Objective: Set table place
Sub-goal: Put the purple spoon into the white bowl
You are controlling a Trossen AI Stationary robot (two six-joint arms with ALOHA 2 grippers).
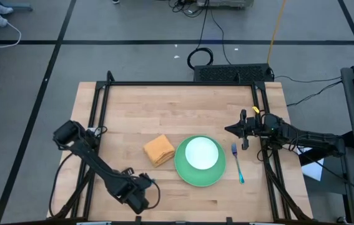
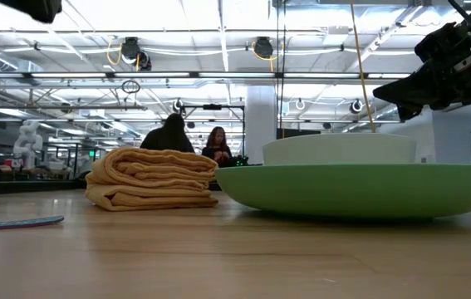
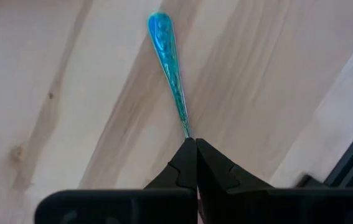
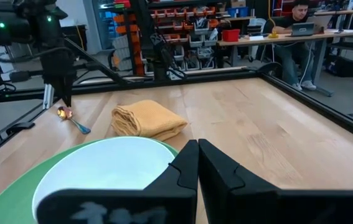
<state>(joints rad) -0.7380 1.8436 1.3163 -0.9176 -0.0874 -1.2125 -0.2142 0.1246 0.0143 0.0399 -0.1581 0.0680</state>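
The teal-handled spoon (image 3: 169, 59) is seen lying flat on the bench (image 1: 164, 112), near the front left corner, its neck beneath the clenched jaws of the left gripper (image 3: 191, 144). It is judged light, stiff and slippery. The right gripper (image 1: 234, 129), jaws clenched on nothing, is held above the blue-handled fork (image 1: 236, 161)

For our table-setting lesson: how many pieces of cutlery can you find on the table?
2. A blue-handled fork lies just right of the green plate. A teal-handled spoon lies at the table's front left, beneath the shut left gripper. None seems hidden.
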